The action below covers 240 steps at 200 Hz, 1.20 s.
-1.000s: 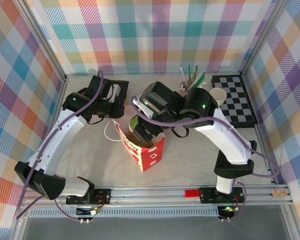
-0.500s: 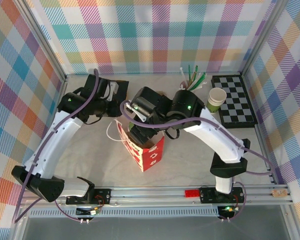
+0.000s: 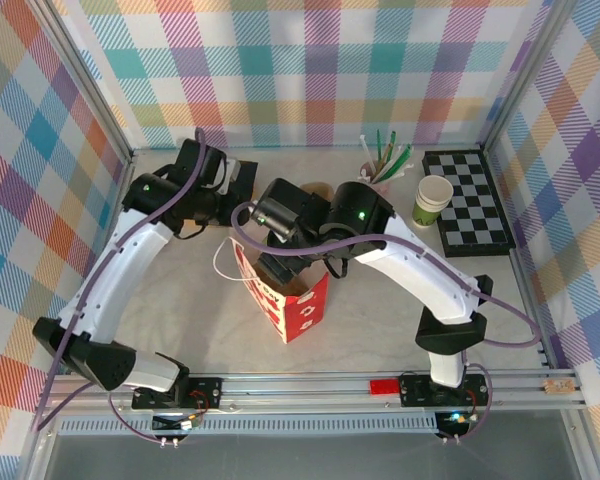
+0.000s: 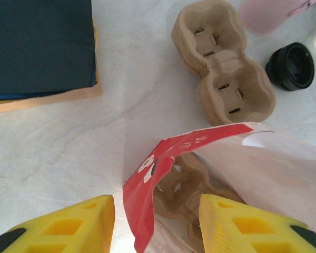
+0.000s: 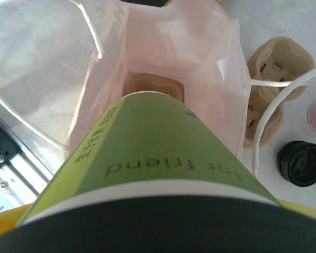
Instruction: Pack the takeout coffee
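Observation:
The takeout coffee [image 5: 163,158], green-banded with a black lid, is held by my right gripper [image 5: 158,226], which is shut on it near the lid. Its base points down into the mouth of the red paper bag [image 5: 168,47]. A brown cup carrier [image 5: 150,84] lies at the bottom of the bag. In the top view the right gripper [image 3: 280,250] hangs over the bag [image 3: 298,310] and hides the cup. My left gripper [image 4: 155,206] is open, its yellow fingers apart on either side of the bag's red rim [image 4: 145,179] without pressing it.
A second cup carrier [image 4: 221,68] lies on the table behind the bag, with a loose black lid [image 4: 292,66] and a pink cup of straws [image 3: 380,170] beside it. A lidless green-banded cup [image 3: 435,200] stands by the chessboard [image 3: 470,205]. A dark blue pad [image 4: 39,45] lies at the back left.
The right arm has lowered the coffee over the bag's mouth. The left gripper's jaws have widened around the bag rim and the left arm has drawn back a little.

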### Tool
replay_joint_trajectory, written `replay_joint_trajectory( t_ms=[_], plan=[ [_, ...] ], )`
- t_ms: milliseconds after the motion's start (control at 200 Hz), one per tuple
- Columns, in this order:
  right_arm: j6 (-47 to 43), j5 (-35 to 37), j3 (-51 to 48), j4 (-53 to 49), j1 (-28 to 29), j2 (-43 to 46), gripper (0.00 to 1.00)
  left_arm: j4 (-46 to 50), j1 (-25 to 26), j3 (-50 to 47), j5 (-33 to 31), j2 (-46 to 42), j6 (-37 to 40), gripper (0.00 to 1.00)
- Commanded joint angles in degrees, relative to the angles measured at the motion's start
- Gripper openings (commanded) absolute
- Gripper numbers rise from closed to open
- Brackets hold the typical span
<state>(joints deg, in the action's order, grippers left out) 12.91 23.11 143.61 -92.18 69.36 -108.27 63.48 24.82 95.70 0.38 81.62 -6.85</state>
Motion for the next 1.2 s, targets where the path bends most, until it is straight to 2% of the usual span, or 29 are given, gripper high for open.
replay_joint_trajectory(
  t_ms=[0, 200, 455, 750, 885, 1196],
  plan=[
    [1.65, 1.58, -1.32, -8.63, 0.28, -0.72, 0.57, 0.77, -0.74, -0.43, -0.79, 0.95, 1.8, 0.46],
    [2.24, 1.49, -3.17, -8.8, 0.33, -1.24, 0.57, 0.15, -0.74, -1.79, -1.26, 1.99, 2.1, 0.44],
    [2.67, 2.55, -6.7, -8.74, 0.33, -1.07, 0.57, -0.86, -0.78, -4.68, -0.67, 2.05, 2.02, 0.33],
    [3.26, 0.07, -7.19, -8.33, 0.24, -1.92, 0.56, -1.25, -0.78, -5.6, 0.45, 0.87, 1.16, 0.16],
    [3.18, -3.27, -8.33, -6.96, -0.18, -2.16, 0.56, -1.45, -0.74, -6.3, 1.19, 0.33, 0.7, 0.12],
    [5.41, -4.75, -9.13, -7.3, -0.82, -3.25, 0.54, -1.54, -0.74, -6.85, 2.16, -0.92, -0.09, 0.04]
  ],
)
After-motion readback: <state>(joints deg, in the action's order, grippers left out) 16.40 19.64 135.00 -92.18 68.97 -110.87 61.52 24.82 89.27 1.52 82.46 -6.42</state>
